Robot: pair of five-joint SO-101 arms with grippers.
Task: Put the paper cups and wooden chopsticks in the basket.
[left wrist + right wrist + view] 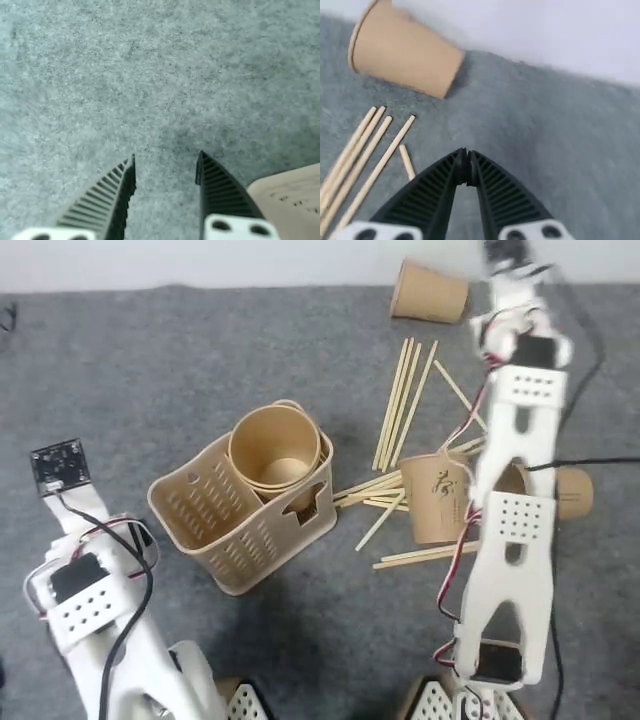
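Note:
The beige slotted basket (215,525) stands mid-table with stacked paper cups (275,452) in it. One paper cup (430,290) (402,50) lies on its side at the far edge. Another cup (437,500) sits among scattered wooden chopsticks (400,410) (367,160). A third cup (572,490) lies partly hidden behind the right arm (520,400). My right gripper (466,161) is shut on nothing, a short way from the far cup and beside the chopstick ends. Over bare carpet, my left gripper (165,161) is open and holds nothing.
Grey carpet covers the table; a white wall runs along the far edge. The left arm (90,590) stands at the near left, with open carpet beyond it. A beige corner (292,200) shows beside the left gripper.

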